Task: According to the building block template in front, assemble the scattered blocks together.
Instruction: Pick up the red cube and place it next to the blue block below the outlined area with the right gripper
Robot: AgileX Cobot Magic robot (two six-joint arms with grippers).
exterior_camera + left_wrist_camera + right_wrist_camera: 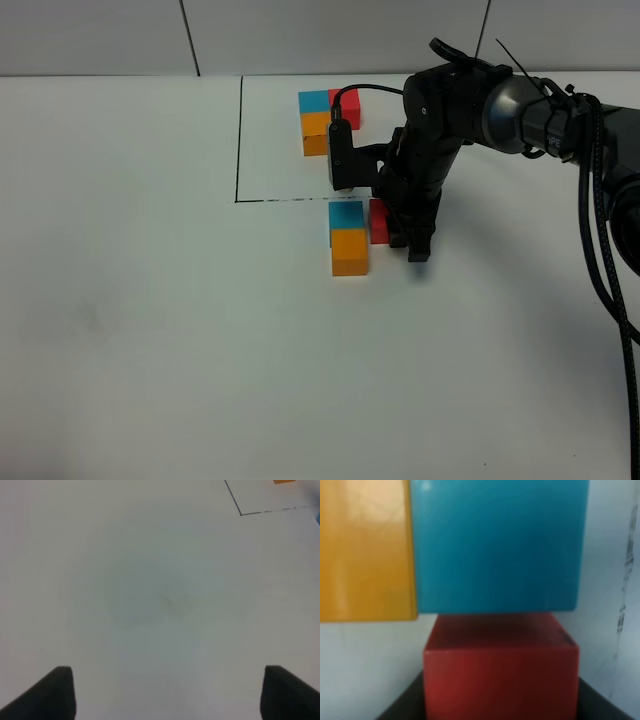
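Observation:
The building block template [325, 118], a blue, red and orange L cluster, sits at the back inside the black-lined rectangle [240, 140]. Just in front of the line, the teal cube [346, 214] and orange cube [350, 252] stand one behind the other, teal at the back, touching. The red cube [378, 222] is just short of the teal cube's right face. My right gripper [405, 238] is shut on the red cube. The right wrist view shows the red cube [500, 675] between dark fingers [402, 707], close to the teal cube [497, 545], with the orange cube [365, 550] beside it. My left gripper [172, 695] is open and empty over bare table.
The white table [150, 330] stretches wide to the left and front of the cubes. The right arm's black cables [600, 260] hang along the right edge. The rectangle's corner line [260, 512] shows far off in the left wrist view.

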